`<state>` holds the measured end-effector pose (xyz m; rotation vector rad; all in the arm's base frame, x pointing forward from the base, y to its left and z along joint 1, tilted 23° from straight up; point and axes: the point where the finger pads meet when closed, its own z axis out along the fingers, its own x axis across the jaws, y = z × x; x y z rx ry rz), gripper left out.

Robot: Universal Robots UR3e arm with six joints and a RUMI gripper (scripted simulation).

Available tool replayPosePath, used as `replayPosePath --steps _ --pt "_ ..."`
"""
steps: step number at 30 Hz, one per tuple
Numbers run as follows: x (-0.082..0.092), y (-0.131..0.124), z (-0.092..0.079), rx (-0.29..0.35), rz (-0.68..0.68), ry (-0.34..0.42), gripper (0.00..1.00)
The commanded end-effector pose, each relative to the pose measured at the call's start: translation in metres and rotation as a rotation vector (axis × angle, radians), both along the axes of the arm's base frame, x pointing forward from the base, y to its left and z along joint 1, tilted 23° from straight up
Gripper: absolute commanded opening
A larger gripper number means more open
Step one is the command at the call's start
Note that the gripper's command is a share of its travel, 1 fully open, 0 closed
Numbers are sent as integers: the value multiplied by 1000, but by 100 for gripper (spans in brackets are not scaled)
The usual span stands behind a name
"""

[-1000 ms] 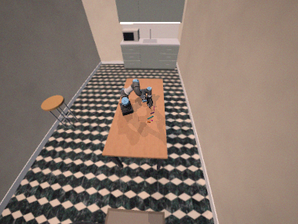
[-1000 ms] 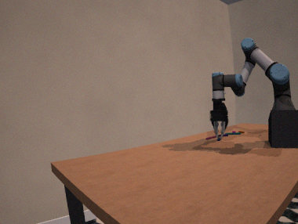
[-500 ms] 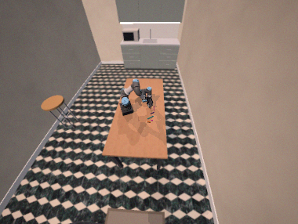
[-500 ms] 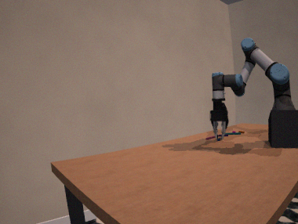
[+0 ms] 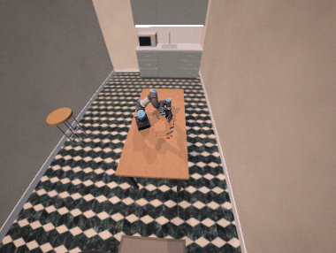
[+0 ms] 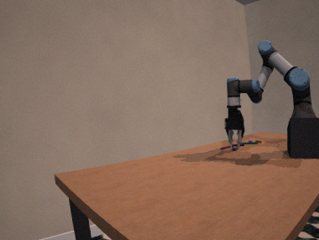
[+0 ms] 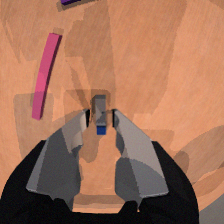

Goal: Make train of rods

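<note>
In the wrist view my gripper (image 7: 101, 110) is low over the table with its fingers slightly apart. A short grey rod (image 7: 100, 107) lies flat between the fingertips. A small blue rod (image 7: 101, 130) lies at its near end, in line with it and touching or almost touching. Thin dark gaps show between each fingertip and these rods. A long pink rod (image 7: 45, 75) lies to the left, well apart. The end of a purple rod (image 7: 72, 1) shows at the top edge. In the exterior view the gripper (image 6: 235, 146) points straight down at the rods (image 6: 248, 143).
The arm's black base (image 6: 303, 136) stands on the table to the right of the gripper. Several other small coloured rods (image 5: 171, 130) lie in a loose group near the table's right edge. A stool (image 5: 59, 116) stands on the floor left of the table.
</note>
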<state>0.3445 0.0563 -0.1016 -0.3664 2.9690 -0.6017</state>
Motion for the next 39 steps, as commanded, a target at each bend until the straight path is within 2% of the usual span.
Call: replayPosePath --steps 1,6,13,15,25,30,37,38,39 --pt "0 3 5 2 1 -3 14" --pt "-1 7 16 1 1 -3 14" --pt "-5 17 42 1 1 -4 14" --pt "-5 17 42 1 1 -4 14" --pt "-10 31 75 1 1 -4 14" --pt "-11 34 82 1 1 -4 14" --pt "-11 34 83 2 1 -4 14" --pt "-11 34 83 2 1 -3 100" --pt "-11 34 83 1 1 -3 100"
